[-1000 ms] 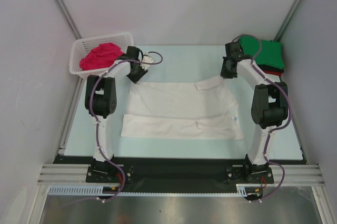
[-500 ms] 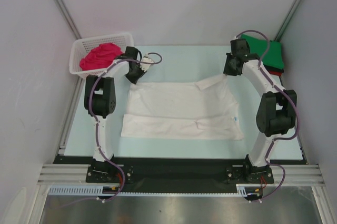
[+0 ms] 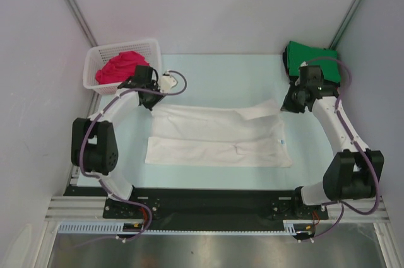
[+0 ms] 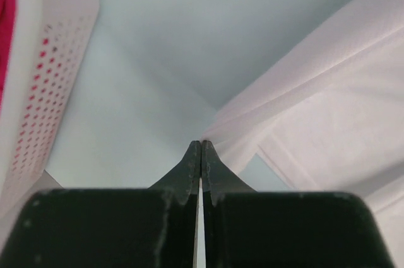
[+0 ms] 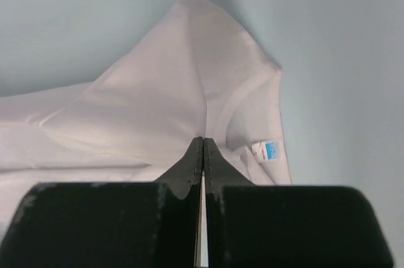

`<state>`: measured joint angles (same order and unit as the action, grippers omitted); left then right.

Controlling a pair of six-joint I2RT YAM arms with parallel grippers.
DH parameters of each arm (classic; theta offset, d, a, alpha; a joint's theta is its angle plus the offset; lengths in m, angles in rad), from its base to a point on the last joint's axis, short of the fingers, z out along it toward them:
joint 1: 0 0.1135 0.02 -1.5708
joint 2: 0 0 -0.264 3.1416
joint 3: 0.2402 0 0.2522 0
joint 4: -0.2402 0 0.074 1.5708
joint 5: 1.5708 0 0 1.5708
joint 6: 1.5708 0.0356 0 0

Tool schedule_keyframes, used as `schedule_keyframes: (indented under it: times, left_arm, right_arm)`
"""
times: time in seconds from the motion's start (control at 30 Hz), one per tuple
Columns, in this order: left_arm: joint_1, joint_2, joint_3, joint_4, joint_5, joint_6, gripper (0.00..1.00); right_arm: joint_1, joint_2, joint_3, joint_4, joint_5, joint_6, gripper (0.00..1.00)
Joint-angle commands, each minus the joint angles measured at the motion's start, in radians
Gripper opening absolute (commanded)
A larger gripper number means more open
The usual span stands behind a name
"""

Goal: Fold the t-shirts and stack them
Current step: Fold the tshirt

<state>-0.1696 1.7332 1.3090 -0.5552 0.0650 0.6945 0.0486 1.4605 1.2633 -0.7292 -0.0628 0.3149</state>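
Top external alone shows us the folded green cloth t-shirt [image 3: 314, 61] at two o'clock; white plastic lattice basket [image 3: 95, 60] holds crumpled magenta-red cloth t-shirt [image 3: 120, 68]; left gripper [image 4: 201, 144] and right gripper [image 5: 203, 141], closed, pinch white cloth t-shirt [image 3: 214, 137]

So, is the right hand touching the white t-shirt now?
Touching. The right wrist view shows the shut right hand pinching the white t-shirt, whose folds converge there.

Bare bench [image 3: 221, 75] lies open across the far middle, between the basket [image 3: 123, 45] at the far left and the green t-shirt [image 3: 315, 60] stack at the far right. The white t-shirt [image 3: 214, 145] covers the centre from left to right, with a narrow bare strip along its near edge. The left arm [image 3: 95, 145] and right arm [image 3: 353, 173] bow outward, crowding the bench's side edges.
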Motion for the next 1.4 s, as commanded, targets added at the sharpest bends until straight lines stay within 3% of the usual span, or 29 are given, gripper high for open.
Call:
schedule_keyframes:
  times: [0.0,0.37,0.87,0.93,0.97,1.0,1.13,1.2,1.3,1.37]
  left_arm:
    - [0.002,-0.092,-0.117,0.038,-0.004,0.101,0.00]
    - [-0.024,-0.199,-0.312,0.055,0.030,0.151,0.00]
    - [-0.054,-0.173,-0.314,0.002,0.013,0.174,0.01]
    - [-0.054,-0.169,-0.304,-0.020,0.010,0.180,0.08]
    - [-0.054,-0.169,-0.292,-0.047,0.007,0.186,0.13]
    - [-0.054,-0.167,-0.284,-0.063,0.001,0.192,0.25]
    - [-0.038,-0.193,-0.220,-0.202,0.038,0.230,0.44]
    - [-0.001,-0.207,-0.156,-0.329,0.134,0.275,0.65]
    - [0.059,-0.216,-0.080,-0.426,0.225,0.304,0.73]
    - [0.085,-0.193,-0.050,-0.378,0.243,0.236,0.73]
  right_arm:
    - [-0.006,-0.089,-0.085,-0.068,-0.083,0.042,0.00]
    - [-0.006,-0.201,-0.272,-0.141,-0.100,0.104,0.00]
    - [-0.006,-0.370,-0.548,-0.003,-0.075,0.294,0.02]
    - [-0.007,-0.374,-0.558,0.002,-0.074,0.299,0.18]
    - [-0.006,-0.382,-0.556,-0.001,-0.075,0.302,0.38]
    - [-0.006,-0.385,-0.553,-0.003,-0.077,0.302,0.42]
    - [-0.007,-0.413,-0.475,0.014,-0.037,0.268,0.47]
    - [-0.007,-0.387,-0.450,0.066,-0.035,0.228,0.49]
    - [-0.006,-0.288,-0.412,0.187,-0.065,0.185,0.42]
    - [-0.006,-0.214,-0.381,0.267,-0.084,0.164,0.41]
